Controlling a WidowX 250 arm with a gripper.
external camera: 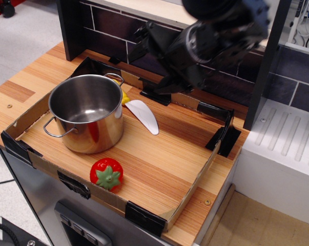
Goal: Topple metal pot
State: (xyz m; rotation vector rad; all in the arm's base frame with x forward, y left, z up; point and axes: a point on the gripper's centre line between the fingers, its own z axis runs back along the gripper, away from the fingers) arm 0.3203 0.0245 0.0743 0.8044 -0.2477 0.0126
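Start at the left of the wooden table (31, 77): the shiny stainless-steel cylindrical metal pot (86, 113) stands upright in the left half of the shallow cardboard-walled tray (190, 192), mouth up, empty, with one thin wire handle towards you on the left and the other at the far rim. A red toy strawberry with a green top (106, 173) lies near the tray's front wall, apart from the pot. Just right of the pot's far side you see a sliver of something yellow, too hidden to name, and a white plastic knife-shaped piece (144, 116) lying flat.

Further right and higher, the black end effector (153, 65) hangs blurred above the tray's back wall, tilted with its fingers reaching leftwards. It holds nothing; it stands wide open.

So the pot sits to the left of the end effector, lower and nearer the front. Its long axis is vertical. You would probably come at the far right rim and push or lift there to tip it.
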